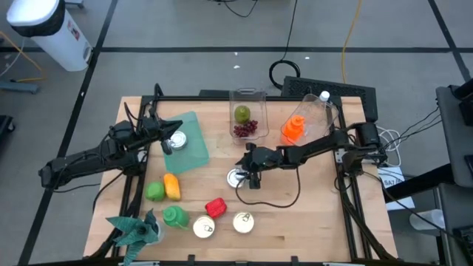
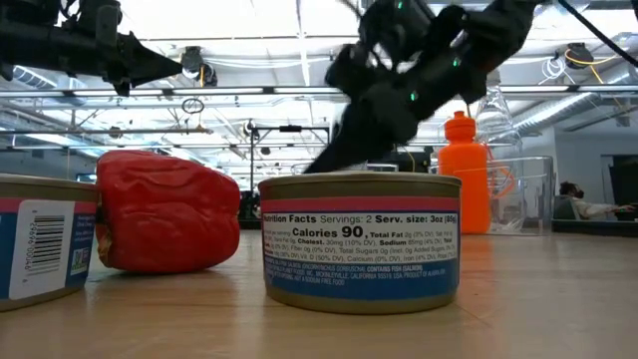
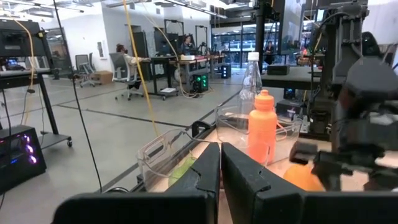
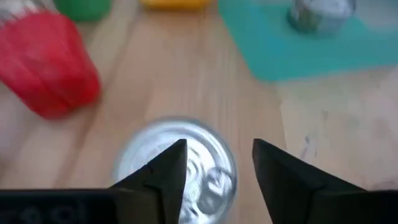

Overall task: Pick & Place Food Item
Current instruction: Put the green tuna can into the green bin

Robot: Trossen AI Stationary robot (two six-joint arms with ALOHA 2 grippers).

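A silver can (image 1: 236, 178) stands on the wooden table near its middle. My right gripper (image 1: 249, 174) hovers over it, open; in the right wrist view the can (image 4: 177, 168) lies below, mostly under one finger, with my gripper (image 4: 217, 165) off its centre. I cannot tell whether a finger touches it. My left gripper (image 1: 165, 134) is shut and empty above a teal board (image 1: 194, 151), beside a second can (image 1: 177, 140) that stands on the board. In the left wrist view my left gripper (image 3: 220, 171) points level across the table.
A red pepper (image 1: 215, 207), two more cans (image 1: 243, 222) (image 1: 204, 227), green items (image 1: 154, 191) (image 1: 174, 216) and a yellow pepper (image 1: 171, 185) lie at the near left. A clear bin with a lime and grapes (image 1: 246, 118) and an orange bottle (image 1: 293, 129) stand at the far side.
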